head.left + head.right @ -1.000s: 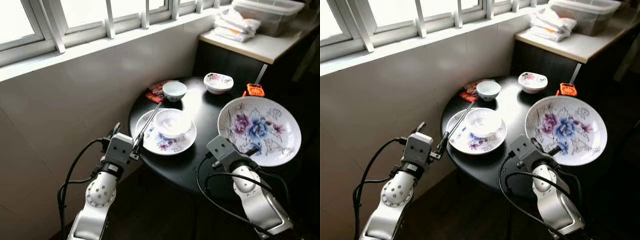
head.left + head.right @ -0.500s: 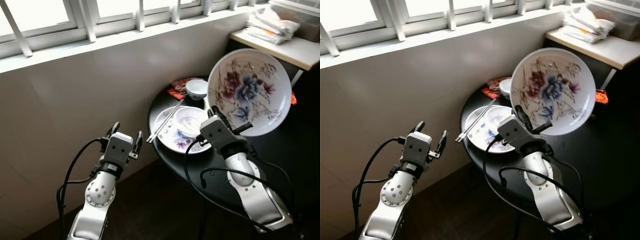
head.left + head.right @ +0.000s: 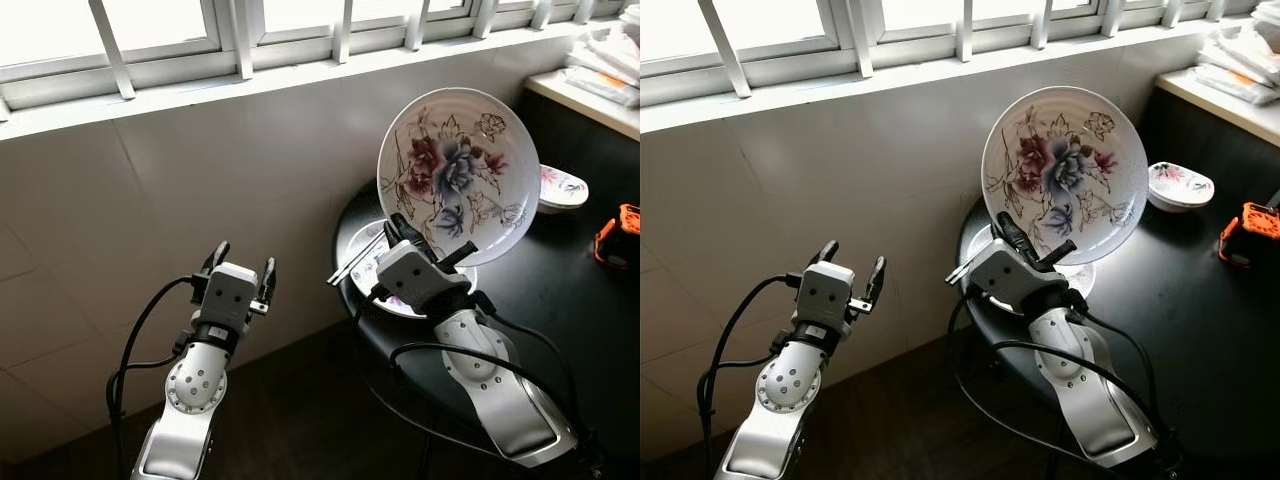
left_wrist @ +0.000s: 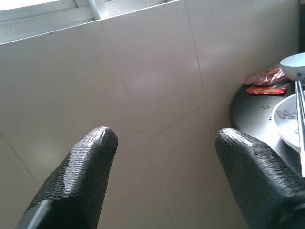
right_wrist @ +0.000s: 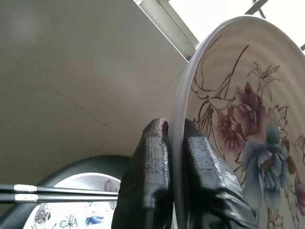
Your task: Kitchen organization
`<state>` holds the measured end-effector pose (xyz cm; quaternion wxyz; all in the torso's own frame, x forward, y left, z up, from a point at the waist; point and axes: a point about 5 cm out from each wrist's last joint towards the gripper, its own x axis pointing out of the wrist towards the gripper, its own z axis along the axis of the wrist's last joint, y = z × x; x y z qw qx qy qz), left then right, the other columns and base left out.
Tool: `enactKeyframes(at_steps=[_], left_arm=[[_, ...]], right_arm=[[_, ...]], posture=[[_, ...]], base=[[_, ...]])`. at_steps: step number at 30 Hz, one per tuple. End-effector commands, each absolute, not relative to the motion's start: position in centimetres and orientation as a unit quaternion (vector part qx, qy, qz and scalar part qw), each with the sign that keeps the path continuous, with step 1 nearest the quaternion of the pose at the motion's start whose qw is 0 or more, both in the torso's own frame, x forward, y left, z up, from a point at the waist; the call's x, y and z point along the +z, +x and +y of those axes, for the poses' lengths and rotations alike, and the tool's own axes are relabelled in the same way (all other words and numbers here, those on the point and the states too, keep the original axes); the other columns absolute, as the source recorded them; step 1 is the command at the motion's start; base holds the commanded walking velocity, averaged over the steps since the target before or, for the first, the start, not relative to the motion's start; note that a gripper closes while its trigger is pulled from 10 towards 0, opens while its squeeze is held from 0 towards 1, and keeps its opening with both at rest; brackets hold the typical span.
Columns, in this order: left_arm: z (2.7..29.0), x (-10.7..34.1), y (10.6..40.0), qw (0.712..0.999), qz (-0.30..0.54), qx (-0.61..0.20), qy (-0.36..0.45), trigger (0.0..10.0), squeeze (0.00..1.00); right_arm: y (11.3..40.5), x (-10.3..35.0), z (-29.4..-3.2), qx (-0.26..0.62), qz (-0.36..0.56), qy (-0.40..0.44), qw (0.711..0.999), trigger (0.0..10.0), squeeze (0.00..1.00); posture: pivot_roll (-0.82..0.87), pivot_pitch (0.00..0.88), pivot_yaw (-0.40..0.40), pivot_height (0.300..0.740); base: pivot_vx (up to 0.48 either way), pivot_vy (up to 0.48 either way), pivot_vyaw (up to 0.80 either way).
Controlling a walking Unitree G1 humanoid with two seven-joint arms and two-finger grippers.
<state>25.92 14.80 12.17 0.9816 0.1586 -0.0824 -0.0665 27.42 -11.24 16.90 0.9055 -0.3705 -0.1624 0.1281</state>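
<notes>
Right gripper (image 5: pixel 174 191) has both black fingers pinched on the rim of the large white round plate with purple and blue flower print (image 3: pixel 457 178), one finger on the back, one on the printed face. Plate is lifted clear of the round black table (image 3: pixel 560 330) and tilted close to upright, printed face toward the camera, hanging above the table's window-side edge.

Under the raised plate, on the table: a smaller white floral plate (image 5: pixel 71 210) with a pair of dark chopsticks with silver bands (image 5: pixel 52 194) lying across it, tips sticking out past the table edge toward the left arm. A white bowl seems to sit on that plate but is mostly hidden behind the right gripper, can't confirm.

Further along the table from the raised plate: a small white bowl with pink flower print (image 3: pixel 560 189) near the far edge, and an orange and black tool (image 3: pixel 620 233) on the far right side. Left wrist view also picks up a white and blue small bowl (image 4: pixel 294 67) and red snack packets (image 4: pixel 266 81) at the table's wall-side rim.

Left gripper (image 3: pixel 238 275) is off the table to its left, in front of the white tiled wall (image 3: pixel 200 170), fingers spread wide, holding nothing.
</notes>
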Motion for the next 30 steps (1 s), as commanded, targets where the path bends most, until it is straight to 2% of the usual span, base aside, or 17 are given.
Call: enactKeyframes(at_steps=[1, 25, 30], left_arm=[[14.64, 12.66, 25.92, 0.980, -0.096, -0.068, 0.162, 10.0, 0.00], [14.67, 12.68, 25.83, 0.981, -0.104, -0.066, 0.152, 10.0, 0.00], [14.60, 12.70, 25.82, 0.981, -0.104, -0.069, 0.150, 10.0, 0.00]], right_arm=[[27.24, 16.86, -11.09, 0.137, -0.168, -0.372, 0.903, 0.0, 0.00], [27.10, 16.32, -10.86, 0.148, -0.164, -0.365, 0.904, 0.0, 0.00], [27.11, 16.34, -10.87, 0.147, -0.165, -0.363, 0.905, 0.0, 0.00]], posture=[[0.07, 0.000, -0.032, 0.740], [0.07, 0.000, -0.030, 0.740], [0.07, 0.000, -0.031, 0.740]], base=[[0.000, 0.000, 0.80], [0.000, 0.000, 0.80], [0.000, 0.453, 0.80]])
